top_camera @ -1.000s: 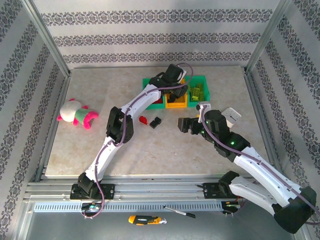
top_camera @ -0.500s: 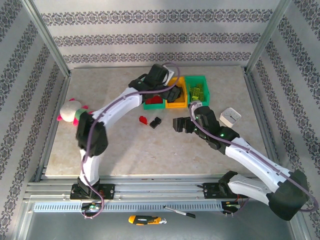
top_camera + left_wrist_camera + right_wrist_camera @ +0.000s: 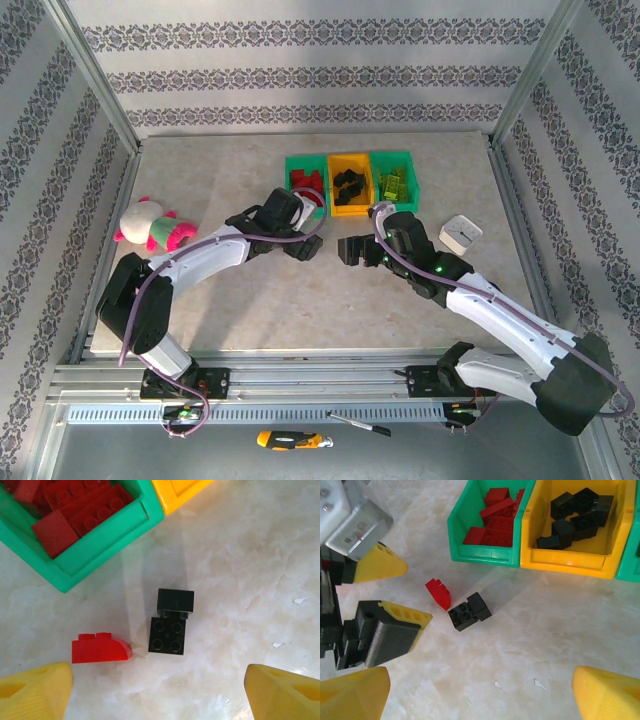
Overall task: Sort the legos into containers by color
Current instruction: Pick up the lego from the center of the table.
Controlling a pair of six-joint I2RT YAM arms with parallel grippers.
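Spread wide apart, the left claw (image 3: 160, 690) is hovering over a red brick (image 3: 100, 649) lying just beside a black brick (image 3: 167, 636), risking pinching both.

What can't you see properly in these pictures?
- Top view: the left hand covers the loose red brick and black brick.
- Left wrist view: the red-brick bin is cut off by the top edge.
- Right wrist view: the rightmost green bin is cut off by the right edge.
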